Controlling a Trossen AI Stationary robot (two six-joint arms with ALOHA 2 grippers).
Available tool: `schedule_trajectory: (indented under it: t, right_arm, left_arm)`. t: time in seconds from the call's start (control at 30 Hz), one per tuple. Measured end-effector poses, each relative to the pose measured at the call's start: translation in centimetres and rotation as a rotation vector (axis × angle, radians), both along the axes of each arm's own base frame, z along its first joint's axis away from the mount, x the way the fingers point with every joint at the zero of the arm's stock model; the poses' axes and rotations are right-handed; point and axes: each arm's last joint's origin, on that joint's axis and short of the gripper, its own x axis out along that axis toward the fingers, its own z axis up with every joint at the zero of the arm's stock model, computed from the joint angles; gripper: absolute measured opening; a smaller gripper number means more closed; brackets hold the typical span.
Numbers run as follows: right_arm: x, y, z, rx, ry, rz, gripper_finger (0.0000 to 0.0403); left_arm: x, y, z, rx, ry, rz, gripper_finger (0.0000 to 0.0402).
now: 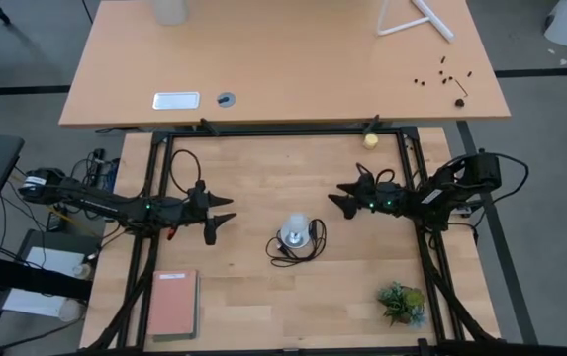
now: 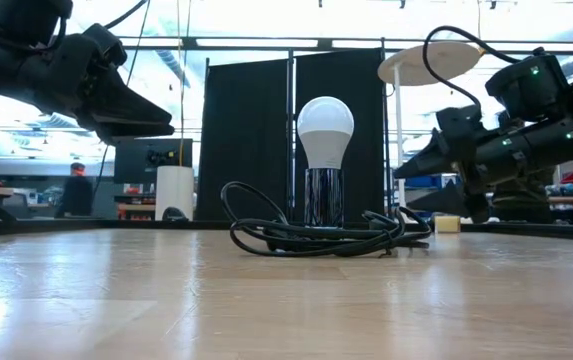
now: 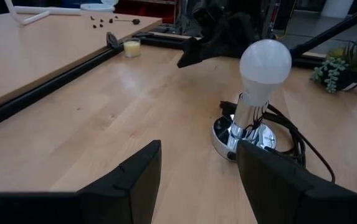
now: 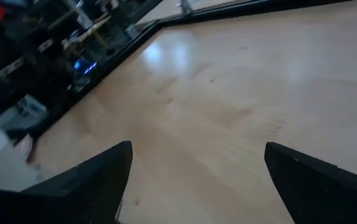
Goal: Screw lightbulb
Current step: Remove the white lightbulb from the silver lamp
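Item: bulb, white, frosted, pear-shaped. You find it upright mid-counter, its narrow neck seated in the socket, a shiny round base with a chrome stem. A black cord lies coiled around the base and trails toward the counter's near edge.

Handling, as a judgement: light, with a thin shell that may crack if squeezed hard; the frosted dome looks smooth and likely to slip under the pads. You would do best to take it across the widest part of the dome, fingers on opposite sides, with only enough pressure to turn it. The base looks light too and may spin with the bulb unless you steady it; the cord could catch a finger.

Left tool: above the counter, left of the bulb and apart from it, pointing toward it. Fingers spread, holding nothing; from the left wrist the bulb shows beyond the gap, nearer one finger.

Right tool: above the counter, right of the bulb and a little behind it, also apart. Fingers spread wide, holding nothing.

Also present: a small yellow piece by the far rail, a plant at the near right corner, a reddish book at the near left.

Whether the bulb is fully threaded you cannot tell.
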Motion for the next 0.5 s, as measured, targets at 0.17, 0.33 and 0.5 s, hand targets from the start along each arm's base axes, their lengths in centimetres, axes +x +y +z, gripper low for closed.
schedule_trajectory:
  t: [0.17, 0.33, 0.5]
  right_arm:
    - [-0.10, -0.22, 0.02, 0.016, -0.015, -0.086, 0.0373]
    - [-0.08, -0.19, 0.03, 0.022, -0.018, -0.079, 0.0373]
    - [0.50, 0.07, 0.28, 0.063, -0.042, 0.043, 0.0373]
  left_arm:
    - [0.03, 0.00, 0.14, -0.002, -0.015, 0.000, 0.0211]
    - [0.05, -0.01, 0.19, -0.007, -0.021, 0.000, 0.0211]
    - [0.29, -0.22, -0.41, -0.053, 0.017, -0.054, 0.0211]
